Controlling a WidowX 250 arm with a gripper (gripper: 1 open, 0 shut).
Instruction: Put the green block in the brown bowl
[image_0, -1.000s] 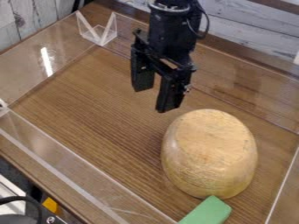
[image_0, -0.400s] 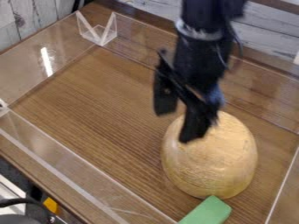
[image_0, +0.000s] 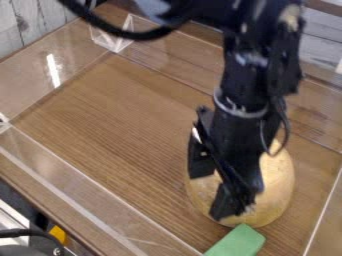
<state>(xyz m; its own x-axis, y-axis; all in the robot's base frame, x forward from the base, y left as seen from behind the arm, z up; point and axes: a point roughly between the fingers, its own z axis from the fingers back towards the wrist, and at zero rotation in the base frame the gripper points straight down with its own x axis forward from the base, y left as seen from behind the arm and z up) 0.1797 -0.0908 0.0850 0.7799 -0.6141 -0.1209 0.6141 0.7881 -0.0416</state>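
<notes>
The green block (image_0: 241, 242) lies flat at the bottom edge of the view, just in front of the brown bowl (image_0: 274, 185). The bowl sits upside down like a tan speckled dome, and the arm hides most of it. My gripper (image_0: 214, 188) points straight down in front of the bowl's left side, a little above and left of the block. Its two black fingers (image_0: 230, 197) stand apart with nothing between them, so it is open.
A wooden tabletop (image_0: 107, 120) is ringed by low clear plastic walls (image_0: 54, 170). A small clear stand (image_0: 112, 32) sits at the back left corner. The table's front edge runs close below the block.
The arm has swept from the back of the table toward the front right and dropped lower, now covering much of the bowl. The gripper has stayed open. Block and bowl have not moved.
</notes>
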